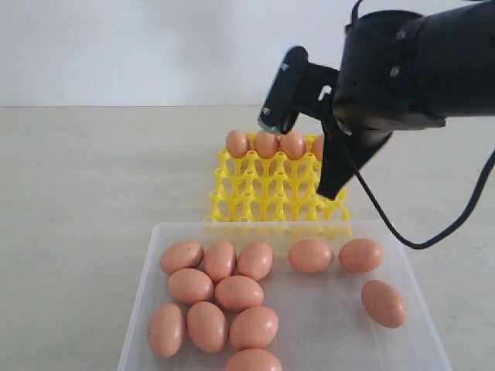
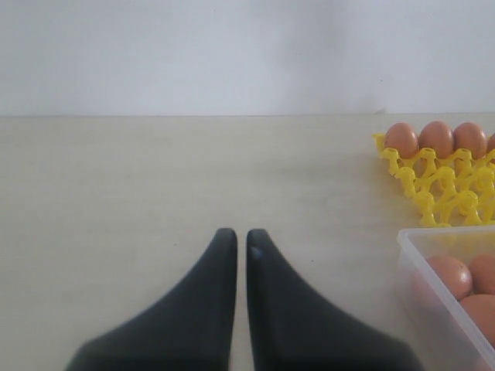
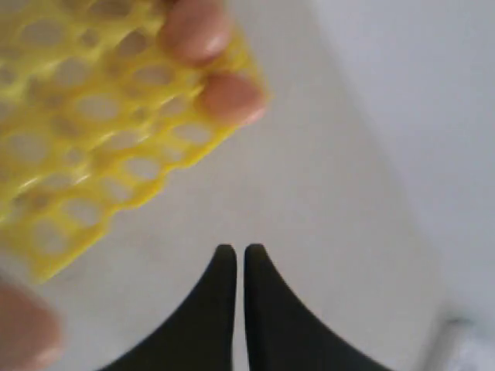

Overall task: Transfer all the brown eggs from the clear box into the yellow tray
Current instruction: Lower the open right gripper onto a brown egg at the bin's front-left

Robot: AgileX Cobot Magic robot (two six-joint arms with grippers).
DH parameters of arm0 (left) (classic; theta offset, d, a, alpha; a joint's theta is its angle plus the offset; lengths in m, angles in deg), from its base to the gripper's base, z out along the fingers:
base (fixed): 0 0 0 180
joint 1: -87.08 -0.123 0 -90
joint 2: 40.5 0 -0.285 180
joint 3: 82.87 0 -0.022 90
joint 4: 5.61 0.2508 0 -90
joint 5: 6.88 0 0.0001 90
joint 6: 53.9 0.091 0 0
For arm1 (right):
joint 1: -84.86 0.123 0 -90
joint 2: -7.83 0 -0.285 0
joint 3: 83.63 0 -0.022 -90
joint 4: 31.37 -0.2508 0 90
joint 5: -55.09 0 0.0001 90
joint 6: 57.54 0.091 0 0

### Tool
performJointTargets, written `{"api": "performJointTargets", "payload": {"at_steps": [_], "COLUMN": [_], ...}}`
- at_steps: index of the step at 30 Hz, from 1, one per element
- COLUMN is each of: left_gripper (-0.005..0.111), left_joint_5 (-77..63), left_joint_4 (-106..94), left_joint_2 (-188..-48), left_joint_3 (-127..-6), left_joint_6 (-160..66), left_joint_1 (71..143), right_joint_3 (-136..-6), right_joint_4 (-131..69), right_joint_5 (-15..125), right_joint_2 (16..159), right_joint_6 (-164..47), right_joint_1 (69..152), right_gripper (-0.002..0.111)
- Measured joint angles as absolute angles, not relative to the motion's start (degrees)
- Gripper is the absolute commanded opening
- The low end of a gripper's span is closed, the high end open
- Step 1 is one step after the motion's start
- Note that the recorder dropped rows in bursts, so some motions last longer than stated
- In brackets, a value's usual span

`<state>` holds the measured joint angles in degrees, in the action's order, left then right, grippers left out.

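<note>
The yellow tray (image 1: 271, 193) stands behind the clear box (image 1: 141, 305) and holds brown eggs (image 1: 265, 144) in a single row along its far side. Several more brown eggs (image 1: 238, 292) lie loose in the clear box. My right gripper (image 1: 327, 192) hangs shut and empty above the tray's right edge; in its wrist view the gripper (image 3: 240, 249) is over bare table beside the tray (image 3: 85, 139). My left gripper (image 2: 240, 232) is shut and empty, well above bare table to the left of the tray (image 2: 445, 185) and the box (image 2: 421, 259).
The right arm's black body (image 1: 410, 62) and its cable (image 1: 387, 224) hang over the box's back right corner. Pale bare tabletop (image 1: 85, 170) spreads to the left, with a white wall behind.
</note>
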<state>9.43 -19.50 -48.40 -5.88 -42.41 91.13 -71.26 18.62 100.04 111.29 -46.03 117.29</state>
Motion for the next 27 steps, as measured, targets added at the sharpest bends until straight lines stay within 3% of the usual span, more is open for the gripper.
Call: {"api": "performJointTargets", "payload": {"at_steps": [7, 10, 16, 27], "left_gripper": [0.004, 0.004, 0.004, 0.004], "left_joint_5": [9.43, 9.43, 9.43, 9.43], "left_joint_4": [-19.5, -19.5, -19.5, -19.5], "left_joint_2": [-48.4, -48.4, -48.4, -48.4], "left_joint_3": [-5.88, -5.88, -5.88, -5.88], "left_joint_6": [-42.41, -42.41, -42.41, -42.41], "left_joint_1": [91.13, 91.13, 91.13, 91.13], "right_joint_3": [-76.83, -77.39, -77.71, -77.71], "right_joint_4": [-34.77, -49.97, -58.04, -58.09], "right_joint_5": [116.77, 118.42, 118.52, 105.66], "right_joint_2": [111.29, 111.29, 112.6, 120.11], "right_joint_6": [-86.54, -97.01, -102.39, -91.46], "right_joint_1": [114.23, 114.23, 115.4, 126.17], "right_gripper": [0.0, 0.007, 0.047, 0.047]}}
